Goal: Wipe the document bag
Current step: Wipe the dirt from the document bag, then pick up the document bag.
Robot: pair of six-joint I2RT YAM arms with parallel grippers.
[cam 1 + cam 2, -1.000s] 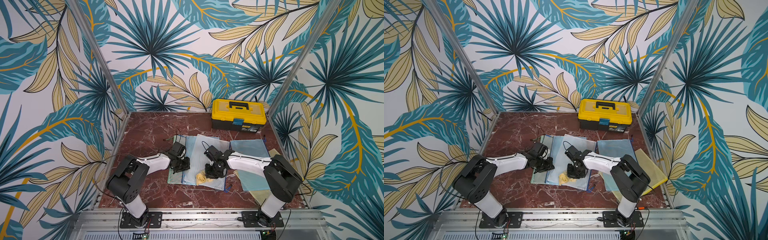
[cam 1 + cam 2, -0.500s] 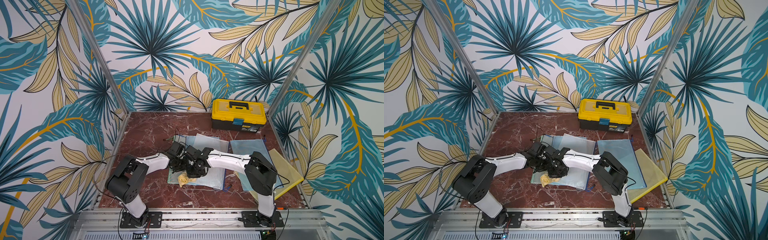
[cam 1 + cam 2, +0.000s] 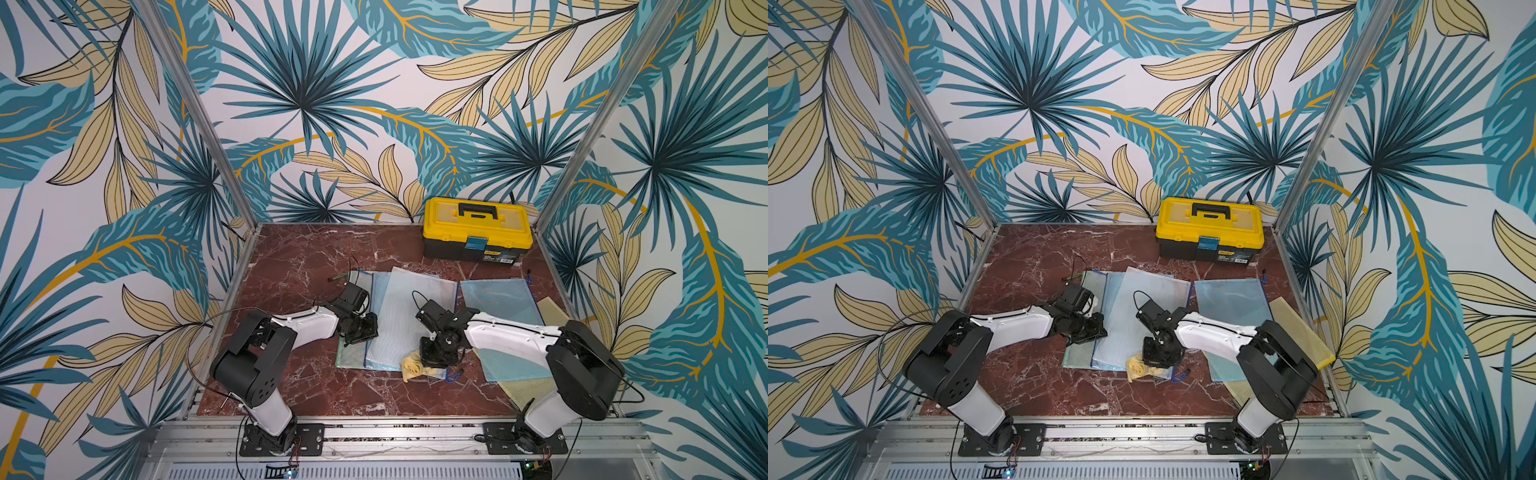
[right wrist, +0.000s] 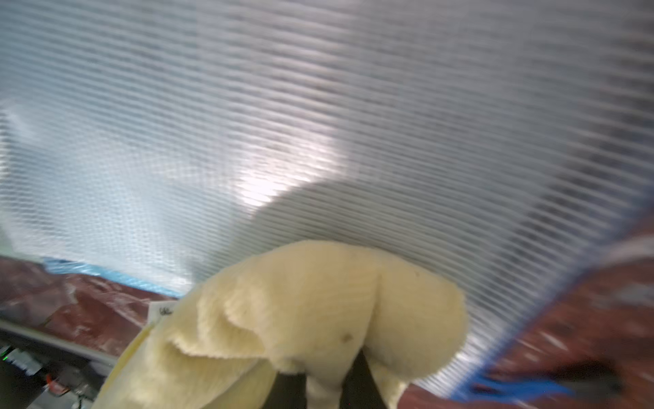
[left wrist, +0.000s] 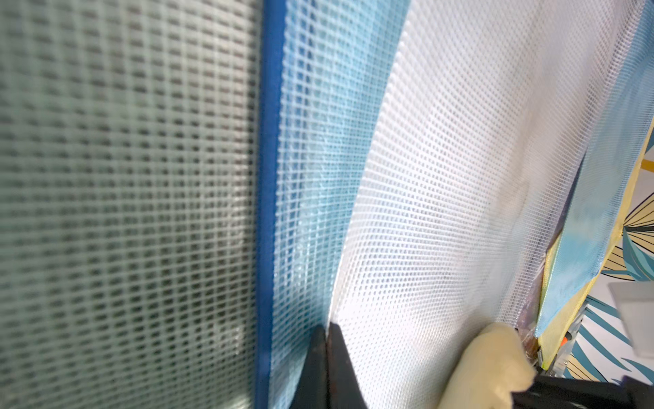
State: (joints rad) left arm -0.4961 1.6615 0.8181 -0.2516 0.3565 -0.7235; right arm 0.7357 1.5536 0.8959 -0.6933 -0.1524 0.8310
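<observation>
Stroke done: my right fingers (image 4: 355, 379), clamped on the yellow cloth (image 3: 411, 368), swept across the document bag (image 3: 411, 307) toward my left side and are back at its near edge. My left fingers (image 5: 336, 375) are closed on the bag's side edge, holding it. Bag lies flat on the counter (image 3: 299, 266); more passes likely needed.

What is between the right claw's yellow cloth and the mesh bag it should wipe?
Nothing visible. The right gripper is shut on the yellow cloth, and the cloth lies directly on the near end of the white mesh document bag.
</observation>
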